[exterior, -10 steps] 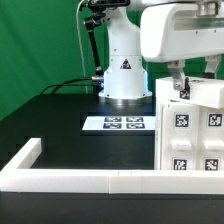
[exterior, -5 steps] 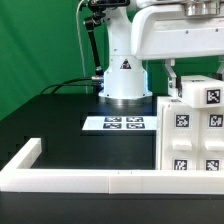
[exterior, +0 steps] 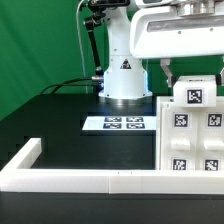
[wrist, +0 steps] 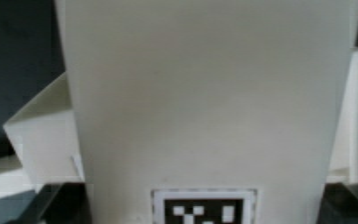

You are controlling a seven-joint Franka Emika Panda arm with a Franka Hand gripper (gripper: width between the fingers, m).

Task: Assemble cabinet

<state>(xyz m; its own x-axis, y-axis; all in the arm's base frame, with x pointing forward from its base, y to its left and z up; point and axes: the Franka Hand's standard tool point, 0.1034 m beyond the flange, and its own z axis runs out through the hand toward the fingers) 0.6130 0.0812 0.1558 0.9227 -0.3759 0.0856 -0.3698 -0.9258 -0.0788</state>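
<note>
My jaws pinch a tall white matte panel [exterior: 196,97], resting on top of the large white matte cabinet shell [exterior: 190,140] standing against the low white border wall [exterior: 90,178]. Panel not yet seated, I judge; little assembly remains.

Marker board [exterior: 114,124] on black table [exterior: 60,120]; border wall [exterior: 90,178].

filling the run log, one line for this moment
gripper: shut on white panel | panel: on top of cabinet box | marker board: flat on table

Tall white cabinet panel [wrist: 202,100] with a black-and-white tag [wrist: 206,212] at one end.
</note>
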